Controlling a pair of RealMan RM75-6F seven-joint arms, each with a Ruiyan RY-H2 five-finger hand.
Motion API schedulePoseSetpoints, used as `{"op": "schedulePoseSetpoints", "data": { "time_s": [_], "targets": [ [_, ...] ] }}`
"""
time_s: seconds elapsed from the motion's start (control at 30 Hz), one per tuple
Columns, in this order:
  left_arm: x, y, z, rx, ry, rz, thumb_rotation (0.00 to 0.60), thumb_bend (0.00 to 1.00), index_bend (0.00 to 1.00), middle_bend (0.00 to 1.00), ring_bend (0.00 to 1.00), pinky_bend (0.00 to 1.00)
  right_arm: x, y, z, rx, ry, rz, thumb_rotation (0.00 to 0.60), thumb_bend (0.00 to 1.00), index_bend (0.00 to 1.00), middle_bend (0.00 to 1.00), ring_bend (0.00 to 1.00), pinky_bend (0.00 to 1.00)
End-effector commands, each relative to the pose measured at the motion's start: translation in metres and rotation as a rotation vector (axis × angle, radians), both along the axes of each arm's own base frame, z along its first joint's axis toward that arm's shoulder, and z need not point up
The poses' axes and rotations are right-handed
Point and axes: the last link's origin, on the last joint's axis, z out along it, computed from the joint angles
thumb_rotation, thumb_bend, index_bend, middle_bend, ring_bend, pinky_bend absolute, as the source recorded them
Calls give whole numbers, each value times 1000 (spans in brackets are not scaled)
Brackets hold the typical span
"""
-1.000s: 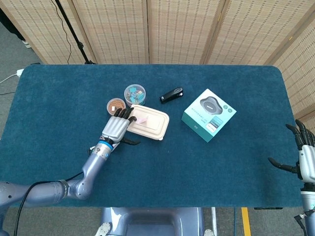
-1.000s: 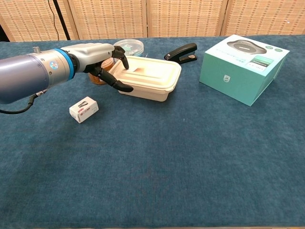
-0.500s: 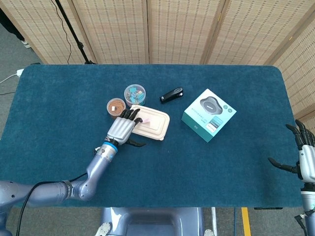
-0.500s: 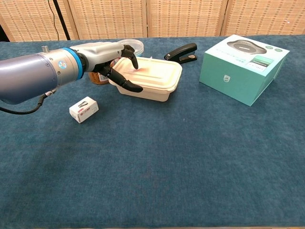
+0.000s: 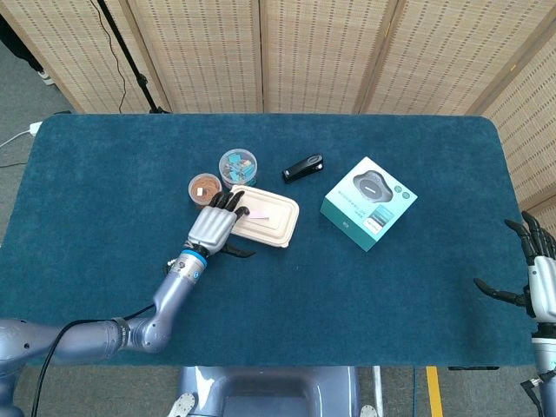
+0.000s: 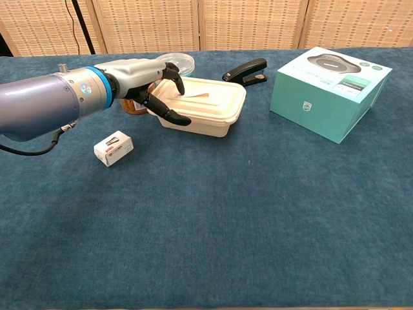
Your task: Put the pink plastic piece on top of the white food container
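The pink plastic piece (image 5: pixel 258 210) lies on the lid of the white food container (image 5: pixel 271 224), near its middle, and in the chest view it shows as a pale sliver just off your fingertips. That looks like the goal met, or very nearly. Your left hand (image 5: pixel 214 228) hangs over the container's 9 o'clock edge, the dark fingers (image 6: pixel 175 72) arched above the lid and the thumb low along the side wall. Whether the fingers have any pinch on the piece, I cannot tell; they sit close to it but the contact is hidden. That arch makes sense for setting a thin, light piece flat without pushing the container.

Just beyond your hand, at 11 o'clock, stand the brown-filled jar (image 5: pixel 204 187) and the clear tub of coloured clips (image 5: pixel 237 162), so lift out with care. The black stapler (image 5: pixel 302 168) lies at 1 o'clock, the teal box (image 5: pixel 368 202) at 3 o'clock, and a small white box (image 6: pixel 113 148) sits on the tabletop (image 5: pixel 347 295) nearer you. Your right hand (image 5: pixel 537 274) waits at the far 4 o'clock edge, fingers spread, holding nothing.
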Motion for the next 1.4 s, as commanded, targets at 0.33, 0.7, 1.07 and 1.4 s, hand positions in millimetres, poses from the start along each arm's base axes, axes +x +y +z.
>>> {"op": "schedulePoseSetpoints", "data": {
  "time_s": [0.33,0.7,1.07,1.4],
  "targets": [
    [-6,1,7,6,-2,11,272,0,257,0,0,0,0,0,0,0,-4,-1,600,0,131,0,0,0],
    [-2,-5,4,-17,-14,-6,272,0,257,0,0,0,1,1,1,-2,-7,1,600,0,131,0,0,0],
    [-4,-9,2,-26,-6,-2,271,0,257,0,0,0,1,1,1,-3,-10,2,600,0,131,0,0,0],
    [-15,-2,9,-6,-3,25,272,0,257,0,0,0,2,1,1,-1,-11,3,600,0,131,0,0,0]
  ]
}}
